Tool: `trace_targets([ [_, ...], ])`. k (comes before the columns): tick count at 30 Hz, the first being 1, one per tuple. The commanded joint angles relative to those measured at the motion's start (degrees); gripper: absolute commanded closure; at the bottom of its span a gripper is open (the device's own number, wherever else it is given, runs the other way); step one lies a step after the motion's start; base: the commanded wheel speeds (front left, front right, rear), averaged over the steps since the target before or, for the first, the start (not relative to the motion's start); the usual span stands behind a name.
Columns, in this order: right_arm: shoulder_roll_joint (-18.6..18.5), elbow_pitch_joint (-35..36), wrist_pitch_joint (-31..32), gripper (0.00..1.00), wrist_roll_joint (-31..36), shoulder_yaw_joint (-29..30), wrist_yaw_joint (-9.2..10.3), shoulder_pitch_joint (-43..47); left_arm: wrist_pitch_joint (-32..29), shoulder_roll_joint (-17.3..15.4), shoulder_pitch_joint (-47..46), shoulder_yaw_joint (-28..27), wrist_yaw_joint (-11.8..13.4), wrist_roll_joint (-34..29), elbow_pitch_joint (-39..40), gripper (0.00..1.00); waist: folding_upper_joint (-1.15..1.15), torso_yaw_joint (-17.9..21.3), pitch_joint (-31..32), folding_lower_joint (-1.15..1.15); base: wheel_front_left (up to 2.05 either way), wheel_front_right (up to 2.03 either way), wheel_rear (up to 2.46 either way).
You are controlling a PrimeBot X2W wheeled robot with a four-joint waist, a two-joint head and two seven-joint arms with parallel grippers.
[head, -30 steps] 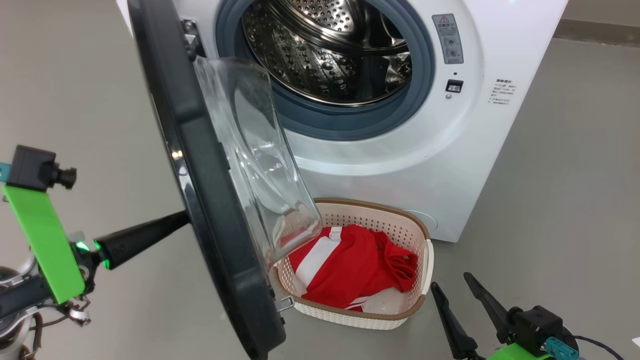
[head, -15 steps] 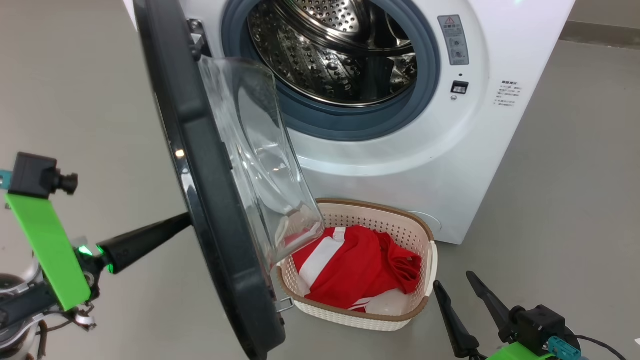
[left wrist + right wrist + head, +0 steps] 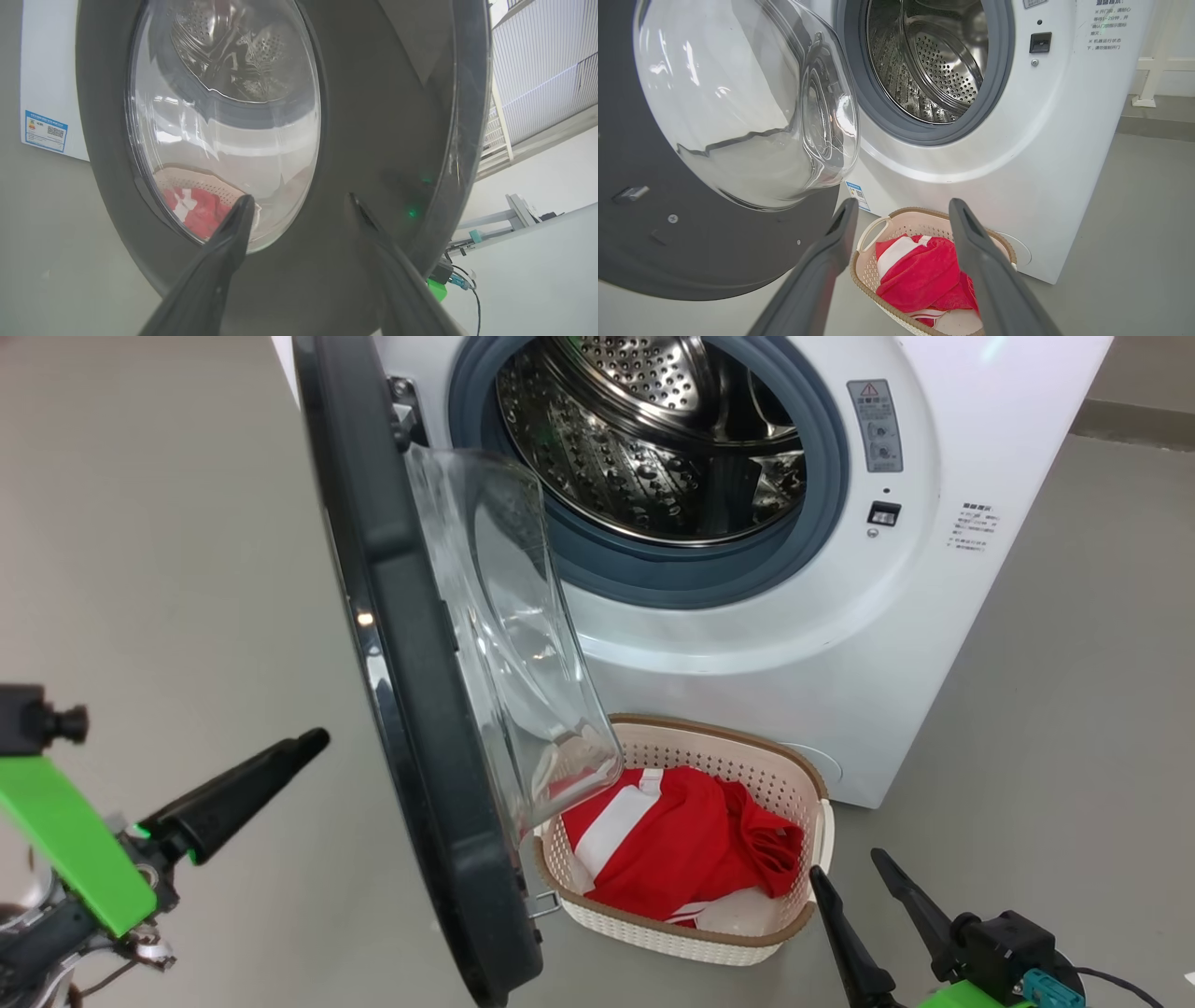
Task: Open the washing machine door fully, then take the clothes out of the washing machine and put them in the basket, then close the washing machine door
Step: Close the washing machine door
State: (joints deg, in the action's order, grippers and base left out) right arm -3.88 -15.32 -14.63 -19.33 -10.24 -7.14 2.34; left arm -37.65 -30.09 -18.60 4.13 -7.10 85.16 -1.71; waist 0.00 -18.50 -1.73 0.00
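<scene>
Containers:
- The basket (image 3: 719, 725) sits on the floor (image 3: 1046, 709) just ahead of the right gripper (image 3: 903, 203), between its fingertips and the foot of the washing machine (image 3: 747, 653).
- It holds the clothes (image 3: 691, 859): bright red fabric with white stripes, bunched up, filling most of the interior and lying below the rim.
- The drum (image 3: 635, 457) lies further ahead of this gripper and higher. Its perforated steel wall shows through the grey-ringed opening.

Orientation:
- The washing machine door (image 3: 392, 616) stands partly open, hinged at the left side of the opening.
- From the head camera it is nearly edge-on, its long line running from the hinge down to just left of the basket.
- Its glossy outer face is turned to the left gripper (image 3: 299, 200), which points straight at it. The fingertips are close but apart from the surface.
- Its inner face and glass bowl (image 3: 504, 644) are turned to the right gripper, above and left of its fingers. The bowl overhangs the basket's far-left corner.

Appearance:
- The door has a wide black rim and a clear bulging window. Through it the left wrist camera sees the basket and red cloth.
- The basket is cream, perforated, with a brown rim and white handles.

Grippers: both are spread wide, with nothing between the fingers.
</scene>
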Motion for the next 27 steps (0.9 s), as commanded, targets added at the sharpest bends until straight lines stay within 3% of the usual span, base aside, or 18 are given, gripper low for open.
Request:
trace_targets([
  [1, -0.46, 1.37, -0.37, 0.0, 0.7, -1.43, -0.35, -0.42, 1.29, -2.67, -0.93, -3.22, -0.38, -0.94, 0.66, 0.0, 0.0, -0.13, 0.17, 0.0, 0.0, 0.0, 0.0],
  [13, -0.76, 1.49, -0.37, 0.0, 0.57, -1.71, -0.35, -0.46, 17.43, -3.53, 6.32, -2.24, -0.38, -4.96, -3.33, 0.0, 0.0, -0.5, 0.61, 0.0, 0.0, 0.0, 0.0],
  [27, -0.79, 1.48, -0.37, 0.0, 0.45, -1.67, -0.35, -0.58, 35.75, -4.1, 13.93, 5.14, -0.38, -7.24, -10.17, 0.0, 0.0, -0.4, 0.56, 0.0, 0.0, 0.0, 0.0],
])
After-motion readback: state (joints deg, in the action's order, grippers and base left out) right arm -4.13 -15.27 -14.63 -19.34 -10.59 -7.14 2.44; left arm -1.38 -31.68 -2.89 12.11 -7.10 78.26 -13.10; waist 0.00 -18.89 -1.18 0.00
